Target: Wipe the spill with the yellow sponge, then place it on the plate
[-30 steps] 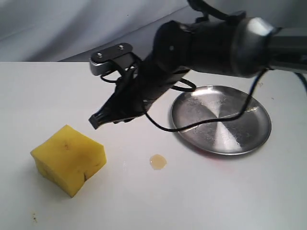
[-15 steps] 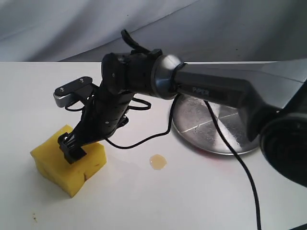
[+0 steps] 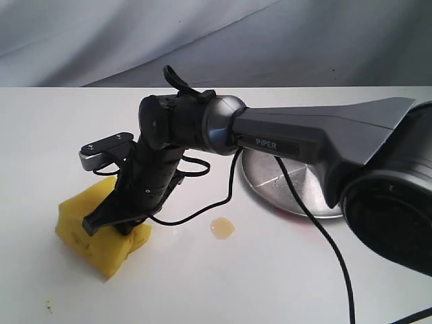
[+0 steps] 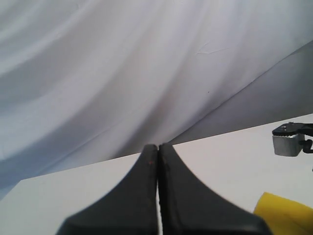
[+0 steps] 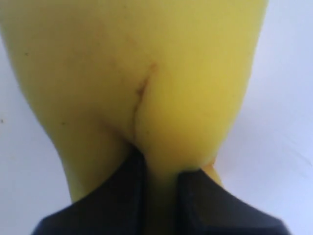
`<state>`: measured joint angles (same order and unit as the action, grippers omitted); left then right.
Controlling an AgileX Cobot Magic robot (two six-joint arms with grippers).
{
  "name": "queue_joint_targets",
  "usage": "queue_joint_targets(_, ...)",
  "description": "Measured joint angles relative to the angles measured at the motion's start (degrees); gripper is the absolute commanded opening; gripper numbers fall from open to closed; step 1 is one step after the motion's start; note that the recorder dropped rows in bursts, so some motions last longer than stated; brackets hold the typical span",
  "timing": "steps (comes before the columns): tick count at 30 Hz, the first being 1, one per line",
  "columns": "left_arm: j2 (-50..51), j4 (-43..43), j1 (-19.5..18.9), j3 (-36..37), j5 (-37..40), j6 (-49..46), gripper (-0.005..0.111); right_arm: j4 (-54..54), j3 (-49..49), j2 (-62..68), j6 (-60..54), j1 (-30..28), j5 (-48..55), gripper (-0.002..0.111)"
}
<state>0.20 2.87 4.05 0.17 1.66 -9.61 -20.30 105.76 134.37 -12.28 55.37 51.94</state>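
Note:
The yellow sponge (image 3: 91, 233) sits at the left of the white table, squashed where my right gripper (image 3: 111, 221) is shut on it. In the right wrist view the sponge (image 5: 142, 78) fills the picture and its foam bulges between the two dark fingers (image 5: 105, 205). A small amber spill (image 3: 222, 227) lies on the table to the right of the sponge, apart from it. The silver plate (image 3: 270, 182) lies further right, mostly hidden behind the right arm. My left gripper (image 4: 158, 149) is shut on nothing, away from the table top, with a corner of the sponge (image 4: 286, 213) beside it.
The right arm's black cable (image 3: 196, 212) hangs in a loop above the table. A grey cloth backdrop (image 3: 202, 40) hangs behind the table. A few dark specks (image 3: 48, 308) lie near the front left edge.
The right arm swung left from above the bare table down onto the sponge. Its gripper has closed on the sponge, which is now squashed and shifted slightly right.

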Motion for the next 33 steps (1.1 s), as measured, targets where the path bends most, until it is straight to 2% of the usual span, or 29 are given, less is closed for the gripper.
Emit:
queue_joint_targets(5, 0.0, 0.0, 0.0, 0.0, 0.0, 0.0, 0.000, 5.0, -0.6, -3.0, 4.9, 0.1, 3.5, 0.000)
queue_joint_targets(8, 0.0, 0.0, 0.0, 0.0, 0.0, 0.0, 0.000, 6.4, -4.5, -8.0, 5.9, 0.1, 3.5, 0.000)
queue_joint_targets(14, 0.0, 0.0, 0.0, 0.0, 0.0, 0.0, 0.000, 10.4, -20.5, -23.0, 6.5, 0.1, -2.1, 0.000)
queue_joint_targets(22, 0.0, 0.0, 0.0, 0.0, 0.0, 0.0, 0.000, 26.2, -43.2, -40.1, 17.3, 0.0, -3.9, 0.000)
queue_joint_targets(28, 0.0, 0.0, 0.0, 0.0, 0.0, 0.0, 0.000, 32.4, -51.5, -43.3, 21.4, -0.9, -4.6, 0.000)
queue_joint_targets(33, 0.0, 0.0, 0.0, 0.0, 0.0, 0.0, 0.000, 32.7, -52.5, -39.8, 21.5, -3.8, -8.2, 0.000)
